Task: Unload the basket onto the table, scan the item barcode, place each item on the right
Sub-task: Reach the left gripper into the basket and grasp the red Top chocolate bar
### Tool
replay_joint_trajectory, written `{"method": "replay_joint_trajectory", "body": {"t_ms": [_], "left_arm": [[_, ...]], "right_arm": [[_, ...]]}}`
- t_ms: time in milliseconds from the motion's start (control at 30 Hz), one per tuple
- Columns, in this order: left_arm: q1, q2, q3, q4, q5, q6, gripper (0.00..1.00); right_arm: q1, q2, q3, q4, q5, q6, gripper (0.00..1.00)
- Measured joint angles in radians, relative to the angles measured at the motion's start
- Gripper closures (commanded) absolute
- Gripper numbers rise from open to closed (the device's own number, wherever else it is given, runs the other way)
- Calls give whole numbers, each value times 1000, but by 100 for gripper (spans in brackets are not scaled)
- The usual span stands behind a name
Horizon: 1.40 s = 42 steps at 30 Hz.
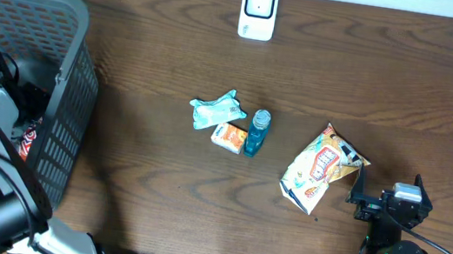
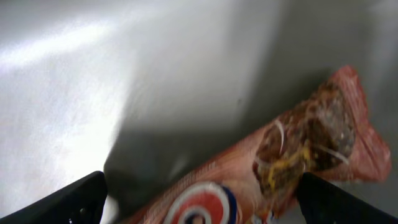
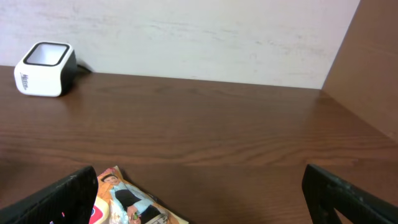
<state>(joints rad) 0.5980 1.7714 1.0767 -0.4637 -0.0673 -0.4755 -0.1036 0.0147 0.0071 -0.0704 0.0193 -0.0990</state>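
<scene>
**LEFT ARM IN BASKET, SCANNER ACROSS THE TABLE**

My left gripper (image 2: pixel 200 183) hangs w/ fingers wide apart over a red-brown crinkly film snack pkt (image 2: pixel 298 143). The pkt lies on the smooth grey floor of the dark grey plastic mesh basket (image 1: pixel 71 107); nothing is clamped. My right gripper (image 3: pixel 199 173), also spread and empty, sits just beside a glossy yellow-and-white puffed chip bag (image 1: pixel 319 170) on the dark wood-grain table (image 1: pixel 389 87). The white boxy plastic scanner (image 1: pixel 258 10) stands at the far edge, well apart from both.

Risks, as I judge them: slick film could slide or buckle in a pinch, hiding the barcode in a crease. The mesh wall may snag my left arm on the way out. Mid-table, a crumpled teal wrapper (image 1: pixel 217 111), a small orange pkt (image 1: pixel 229 136) and a blue clear-plastic bottle (image 1: pixel 257 131) sit bunched close, so a grab at one may knock the rest.
</scene>
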Motion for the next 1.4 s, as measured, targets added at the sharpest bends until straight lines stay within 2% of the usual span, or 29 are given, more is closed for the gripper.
{"method": "replay_joint_trajectory", "body": {"t_ms": [233, 533, 867, 1067, 1133, 1300, 1400], "left_arm": [[0, -100, -12, -28, -10, 33, 2], [0, -97, -61, -73, -11, 134, 2], [1, -109, -160, 59, 15, 196, 0], [0, -104, -170, 107, 15, 218, 75], [0, -103, -171, 109, 15, 222, 92], [2, -103, -159, 87, 2, 234, 92], [2, -105, -134, 7, 0, 237, 93]], "right_arm": [[0, 0, 0, 0, 0, 0, 1], [0, 0, 0, 0, 0, 0, 1], [0, 0, 0, 0, 0, 0, 1], [0, 0, 0, 0, 0, 0, 1], [0, 0, 0, 0, 0, 0, 1], [0, 0, 0, 0, 0, 0, 1], [0, 0, 0, 0, 0, 0, 1]]}}
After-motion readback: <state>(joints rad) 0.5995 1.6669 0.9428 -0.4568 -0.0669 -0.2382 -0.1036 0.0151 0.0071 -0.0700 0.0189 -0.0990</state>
